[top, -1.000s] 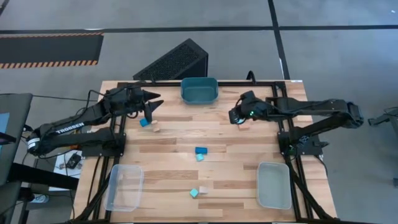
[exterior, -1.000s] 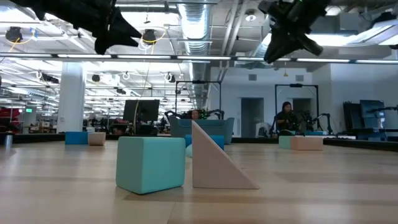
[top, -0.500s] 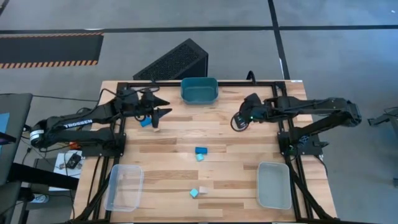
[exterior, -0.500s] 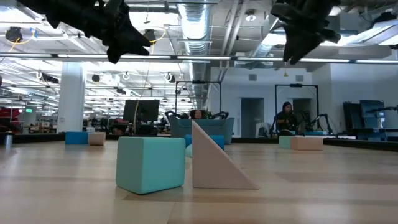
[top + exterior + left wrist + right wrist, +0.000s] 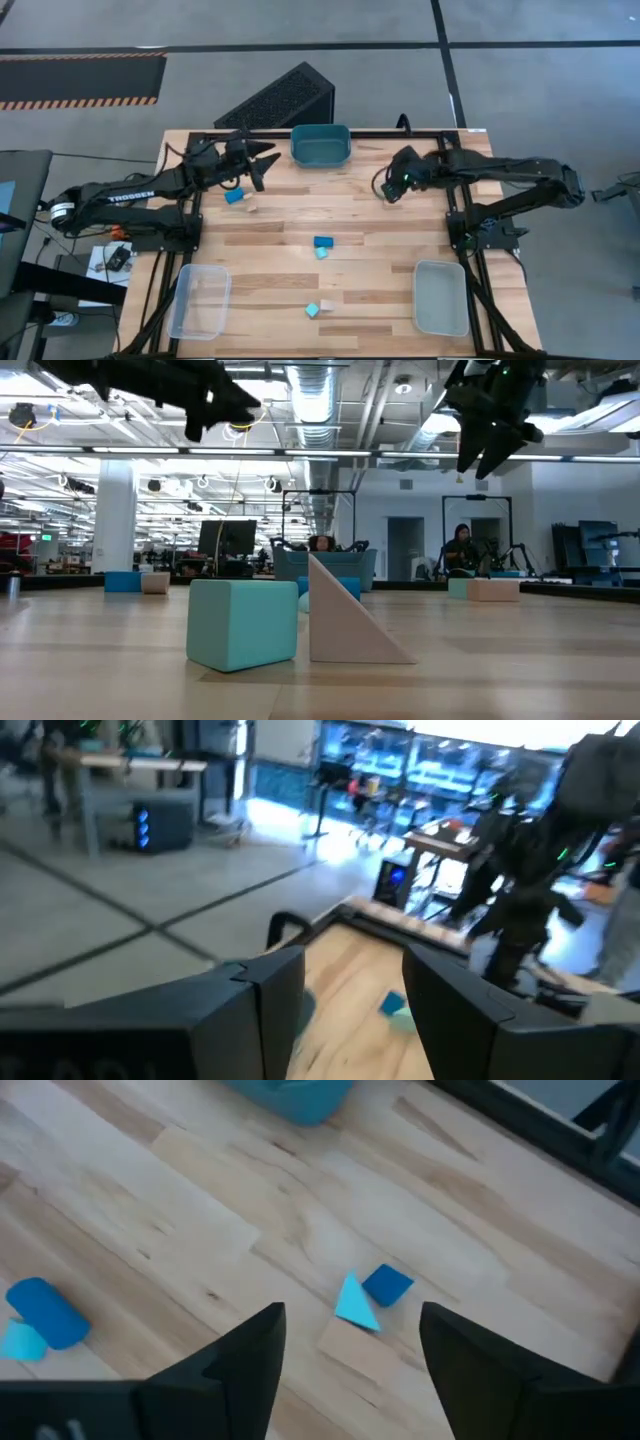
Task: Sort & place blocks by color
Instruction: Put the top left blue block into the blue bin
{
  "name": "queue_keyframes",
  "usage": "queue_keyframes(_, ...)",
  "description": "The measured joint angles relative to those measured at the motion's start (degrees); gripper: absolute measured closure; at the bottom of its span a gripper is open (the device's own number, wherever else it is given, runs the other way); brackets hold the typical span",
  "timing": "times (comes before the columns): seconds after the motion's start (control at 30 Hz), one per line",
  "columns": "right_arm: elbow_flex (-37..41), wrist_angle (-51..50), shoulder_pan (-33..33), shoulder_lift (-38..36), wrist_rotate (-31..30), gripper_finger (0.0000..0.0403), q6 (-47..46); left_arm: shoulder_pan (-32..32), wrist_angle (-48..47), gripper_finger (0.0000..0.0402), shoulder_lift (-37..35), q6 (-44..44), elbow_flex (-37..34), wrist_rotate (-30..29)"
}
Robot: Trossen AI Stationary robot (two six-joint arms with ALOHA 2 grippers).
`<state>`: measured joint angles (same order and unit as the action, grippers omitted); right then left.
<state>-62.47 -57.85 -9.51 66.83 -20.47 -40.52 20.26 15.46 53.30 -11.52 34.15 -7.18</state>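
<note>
1. High view: teal bin (image 5: 320, 146) at the far edge, clear bin (image 5: 199, 299) and grey bin (image 5: 440, 296) near; blocks scattered between.
2. Left gripper (image 5: 262, 164), fingers apart and empty, hangs beside the blue block (image 5: 234, 196); a descent from there could miss it.
3. Right gripper (image 5: 392, 190), spread and empty, could nudge its blocks (image 5: 372, 1292) together.

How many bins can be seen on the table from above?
3. The teal bin is at the middle of the far edge. The left clear bin is at the near left corner, and the right grey bin is at the near right corner. None seems hidden.
</note>
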Motion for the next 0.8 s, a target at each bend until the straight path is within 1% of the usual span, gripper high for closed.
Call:
queue_keyframes(0.07,-0.1,-0.8,-1.3,-1.4,0.7,0.0148,1.4,0.0,-0.1,0.0232,2.0,-1.6,-0.1,-0.1)
queue_keyframes(0.13,0.4,-1.5,-1.8,-3.0,0.8,0.0148,2.0,-0.1,2.6,0.0224,3.9,-2.9,-0.1,1.2)
queue_keyframes(0.27,4.0,-1.6,-1.9,-5.5,1.3,0.0148,2.7,-0.2,5.2,0.0206,5.0,-3.9,-0.1,1.8)
queue_keyframes(0.33,6.3,-0.5,-1.9,-6.2,2.3,0.0148,2.7,-0.1,3.9,0.0195,5.0,-4.6,-0.1,0.2)
queue_keyframes(0.4,8.3,0.6,-1.8,-6.5,2.6,0.0148,2.8,-0.1,0.5,0.018,5.0,-5.9,-0.1,-1.1)
queue_keyframes(0.43,9.4,1.4,-1.8,-6.5,2.6,0.0148,3.3,-0.1,-1.5,0.0173,5.1,-6.6,-0.1,-1.3)
queue_keyframes(0.53,11.8,3.0,-1.8,-5.9,2.8,0.0148,4.1,-0.7,-3.6,0.0155,7.6,-8.2,-1.1,-0.3)
queue_keyframes(0.63,13.5,3.1,-1.8,-5.6,5.2,0.0148,6.6,-2.5,-1.2,0.0147,11.3,-9.2,-1.4,1.8)
queue_keyframes(0.8,15.5,3.0,-4.0,-5.3,11.4,0.0147,11.1,-5.8,5.3,0.0146,17.2,-8.5,-1.4,1.9)
